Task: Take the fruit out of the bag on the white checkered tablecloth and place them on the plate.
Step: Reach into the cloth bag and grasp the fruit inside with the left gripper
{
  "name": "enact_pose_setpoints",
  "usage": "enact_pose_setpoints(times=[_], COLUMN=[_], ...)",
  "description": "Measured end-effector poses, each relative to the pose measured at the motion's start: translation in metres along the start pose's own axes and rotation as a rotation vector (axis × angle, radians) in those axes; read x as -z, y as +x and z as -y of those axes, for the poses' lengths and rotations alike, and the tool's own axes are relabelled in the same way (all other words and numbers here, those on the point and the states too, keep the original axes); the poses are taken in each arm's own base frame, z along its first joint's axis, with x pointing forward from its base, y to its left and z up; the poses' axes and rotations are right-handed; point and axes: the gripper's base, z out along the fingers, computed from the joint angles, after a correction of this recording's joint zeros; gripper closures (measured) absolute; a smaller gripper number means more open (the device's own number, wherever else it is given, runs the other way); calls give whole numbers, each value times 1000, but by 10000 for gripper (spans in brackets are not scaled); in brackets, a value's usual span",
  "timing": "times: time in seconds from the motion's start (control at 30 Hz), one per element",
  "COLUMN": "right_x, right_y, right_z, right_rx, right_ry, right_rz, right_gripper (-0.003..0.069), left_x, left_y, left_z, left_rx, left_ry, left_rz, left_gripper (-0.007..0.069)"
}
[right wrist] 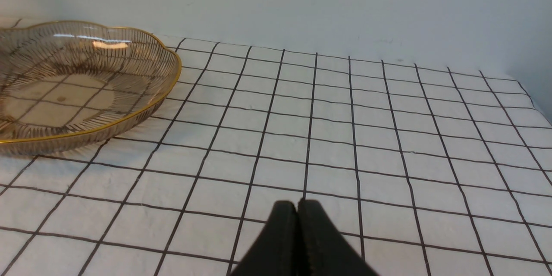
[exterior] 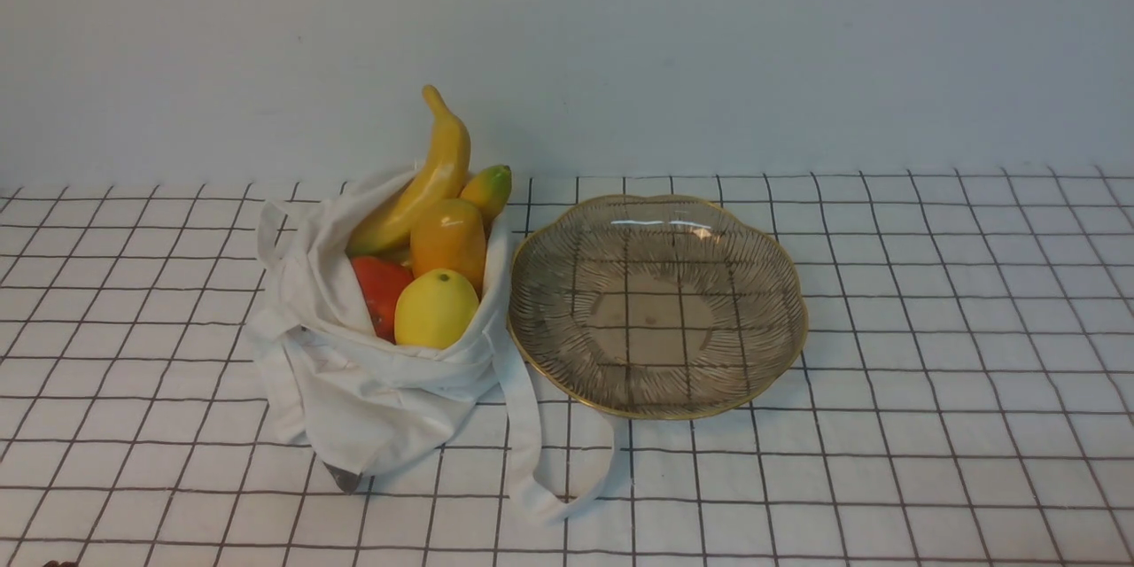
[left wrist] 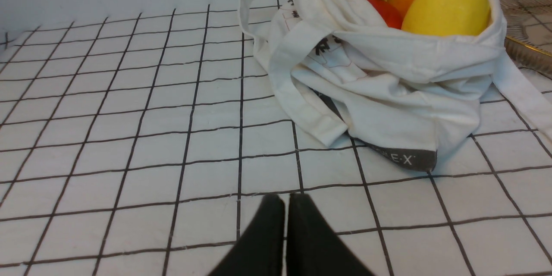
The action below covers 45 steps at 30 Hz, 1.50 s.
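The white checkered tablecloth stretches widest before me, its thin dark lines crossing into small squares, and everything I see stands on it, up to the pale wall behind. On its left part lies the bag, soft white cloth, slumped and wrinkled, its mouth gaping so that I can look in at the fruit. Just beside it, to the right, sits the plate, clear ribbed glass with a scalloped gold-coloured rim, and I see no fruit in it. One long white strap runs from the bag and loops on the cloth in front of the plate. Of the fruit, the longest is the banana, leaning at the back of the bag with its stem end poking up past the edge. The orange mango rests in the middle, with the yellow lemon in front of it, nearest me. The red fruit is tucked to the left of the lemon, partly hidden, and the smallest, the yellow-green one, peeks out at the back right. My left pincer is clenched on nothing, fingertips together above bare cloth, and my right pincer is likewise closed and empty.
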Motion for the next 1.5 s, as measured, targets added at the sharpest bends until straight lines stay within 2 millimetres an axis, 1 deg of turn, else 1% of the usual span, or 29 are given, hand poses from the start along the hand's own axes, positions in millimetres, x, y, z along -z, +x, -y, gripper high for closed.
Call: enact_pose_setpoints(times=[0.1,0.2,0.23,0.3,0.37,0.43,0.47,0.53,0.63,0.67,0.7,0.73,0.77,0.8,0.87,0.9,1.0,1.07,1.1,1.13,1.17,1.27,1.3,1.33,1.37,1.43,1.5], right_x=[0,0,0,0,0,0,0,0,0,0,0,0,0,0,0,0,0,0,0,0,0,0,0,0,0,0,0], right_y=[0,0,0,0,0,0,0,0,0,0,0,0,0,0,0,0,0,0,0,0,0,0,0,0,0,0,0], right_z=[0,0,0,0,0,0,0,0,0,0,0,0,0,0,0,0,0,0,0,0,0,0,0,0,0,0,0], right_rx=[0,0,0,0,0,0,0,0,0,0,0,0,0,0,0,0,0,0,0,0,0,0,0,0,0,0,0], right_ry=[0,0,0,0,0,0,0,0,0,0,0,0,0,0,0,0,0,0,0,0,0,0,0,0,0,0,0], right_rz=[0,0,0,0,0,0,0,0,0,0,0,0,0,0,0,0,0,0,0,0,0,0,0,0,0,0,0], right_gripper=[673,673,673,673,673,673,673,673,673,673,673,673,673,673,673,673,673,673,673,673,673,673,673,673,673,673,673], left_x=[0,1,1,4,6,11,13,22,34,39,43,43,44,40,34,24,-2,-26,-36,-58,-63,-107,-127,-131,-147,-168,-195], left_y=[-1,-13,-14,-26,-33,-44,-47,-59,-74,-85,-99,-101,-111,-128,-142,-157,-171,-179,-181,-185,-188,-196,-203,-201,-206,-207,-203], left_z=[0,2,2,1,0,-3,-4,-8,-11,-11,-11,-11,-11,-9,-8,-6,-4,-3,-3,-2,-2,1,3,4,8,17,32], left_rx=[22,155,159,278,340,404,419,452,460,457,451,449,440,419,394,372,336,284,259,201,186,96,60,52,17,-42,-117], left_ry=[4,31,31,53,62,69,70,70,75,81,88,89,93,95,91,84,69,64,66,75,80,132,169,172,212,265,332], left_rz=[19,140,150,290,374,503,546,720,844,855,827,820,778,659,516,309,-18,-233,-306,-425,-448,-583,-614,-626,-645,-674,-712], left_gripper=[632,632,632,632,632,632,632,632,632,632,632,632,632,632,632,632,632,632,632,632,632,632,632,632,632,632,632])
